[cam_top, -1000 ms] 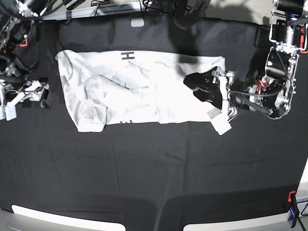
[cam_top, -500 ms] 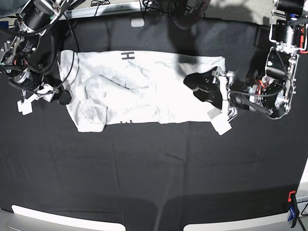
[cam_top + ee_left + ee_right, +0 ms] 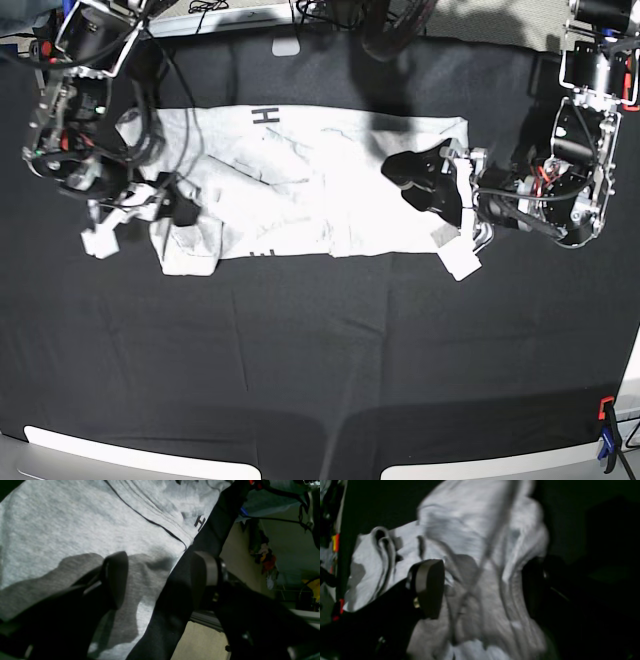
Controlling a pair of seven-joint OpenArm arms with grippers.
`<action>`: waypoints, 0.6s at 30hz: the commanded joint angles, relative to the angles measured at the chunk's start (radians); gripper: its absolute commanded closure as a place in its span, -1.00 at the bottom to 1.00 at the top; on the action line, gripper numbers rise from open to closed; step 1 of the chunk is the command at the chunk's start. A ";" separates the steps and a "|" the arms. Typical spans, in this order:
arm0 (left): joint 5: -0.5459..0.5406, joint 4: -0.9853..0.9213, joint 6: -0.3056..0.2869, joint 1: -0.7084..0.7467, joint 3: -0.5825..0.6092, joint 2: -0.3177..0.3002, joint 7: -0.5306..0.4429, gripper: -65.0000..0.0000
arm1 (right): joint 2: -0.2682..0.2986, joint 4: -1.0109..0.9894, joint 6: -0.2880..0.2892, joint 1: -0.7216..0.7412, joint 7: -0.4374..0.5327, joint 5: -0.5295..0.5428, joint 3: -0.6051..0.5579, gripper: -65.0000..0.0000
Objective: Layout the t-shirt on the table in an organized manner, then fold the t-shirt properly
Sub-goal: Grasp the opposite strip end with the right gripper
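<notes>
The t-shirt (image 3: 300,180) lies spread lengthwise across the black table (image 3: 320,350), light grey, with a dark "H" (image 3: 264,115) near its far edge and a rumpled left end. My left gripper (image 3: 412,182) hovers open over the shirt's right end. In the left wrist view the left gripper (image 3: 160,580) straddles the shirt's (image 3: 75,530) edge, one finger (image 3: 116,580) over fabric and the other over black cloth. My right gripper (image 3: 175,202) is at the rumpled left end. The right wrist view is blurred; the right gripper (image 3: 481,587) stands open with bunched shirt (image 3: 475,542) between the jaws.
A blue and orange clamp (image 3: 606,440) grips the table's near right edge. A small white patch (image 3: 288,46) sits at the far edge. Pale sheets (image 3: 130,462) show along the near edge. Cables and both arm bases crowd the far corners.
My right arm has swung in from the table's left edge onto the shirt's left end. The left arm and the shirt's right end have not moved.
</notes>
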 commanded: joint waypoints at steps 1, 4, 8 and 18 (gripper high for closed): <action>-0.028 0.018 -0.003 -0.019 -0.006 -0.008 -0.014 -0.13 | 0.000 0.008 0.005 0.005 -0.019 -0.013 -0.002 -0.35; -0.028 0.018 -0.003 -0.019 -0.006 -0.008 -0.014 -0.13 | -0.007 0.008 0.005 0.004 -0.022 -0.013 -0.002 -0.34; -0.028 0.018 -0.003 -0.019 -0.006 -0.008 -0.014 -0.13 | -0.003 0.009 0.005 0.005 -0.022 -0.013 0.003 -0.05; -0.028 0.018 -0.003 -0.019 -0.006 -0.008 -0.014 -0.13 | 0.014 0.009 0.005 0.050 -0.023 -0.021 0.003 1.00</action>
